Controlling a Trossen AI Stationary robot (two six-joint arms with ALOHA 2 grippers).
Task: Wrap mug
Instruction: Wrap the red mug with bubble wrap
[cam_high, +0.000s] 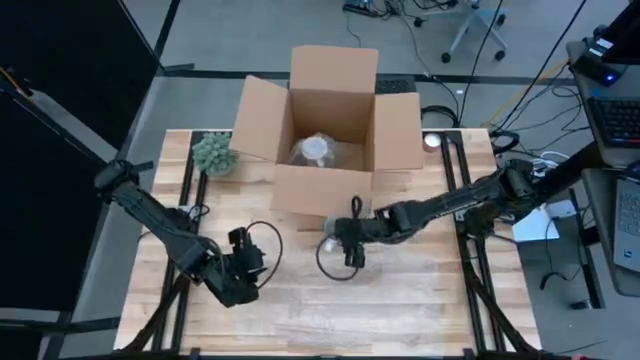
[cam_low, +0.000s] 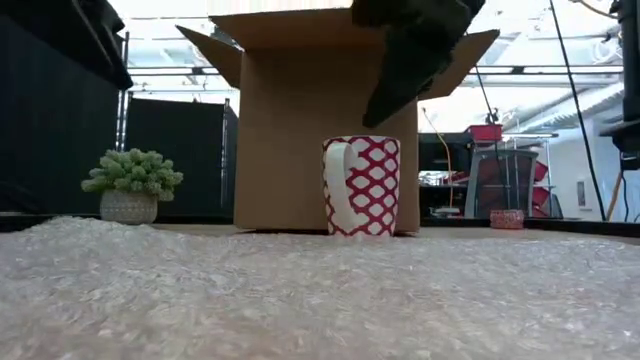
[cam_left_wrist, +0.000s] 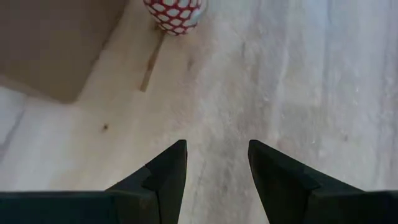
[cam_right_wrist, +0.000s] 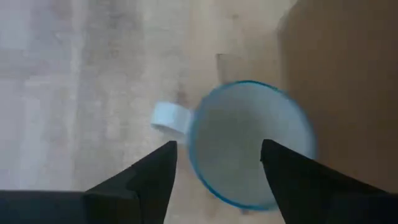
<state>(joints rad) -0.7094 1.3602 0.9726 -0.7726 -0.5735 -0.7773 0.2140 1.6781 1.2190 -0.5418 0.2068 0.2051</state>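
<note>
A red-and-white patterned mug (cam_low: 362, 186) with a white handle and a pale blue inside (cam_right_wrist: 249, 143) stands upright on its base on the wooden table, just in front of the cardboard box (cam_low: 300, 120). My right gripper (cam_right_wrist: 217, 146) hangs open a little above the mug's rim (cam_low: 400, 70), touching nothing. In the high view it covers most of the mug (cam_high: 328, 246). My left gripper (cam_left_wrist: 216, 146) stands open over the table's near left part (cam_high: 245, 262), with the mug (cam_left_wrist: 174, 14) far ahead of it. A clear bubble-wrap sheet (cam_low: 300, 290) lies on the table's near part.
The open cardboard box (cam_high: 330, 120) stands at the table's far middle with a bubble-wrapped bundle (cam_high: 318, 150) inside. A small potted succulent (cam_high: 213, 153) sits at the far left. A small pink object (cam_low: 507, 218) lies to the right of the box.
</note>
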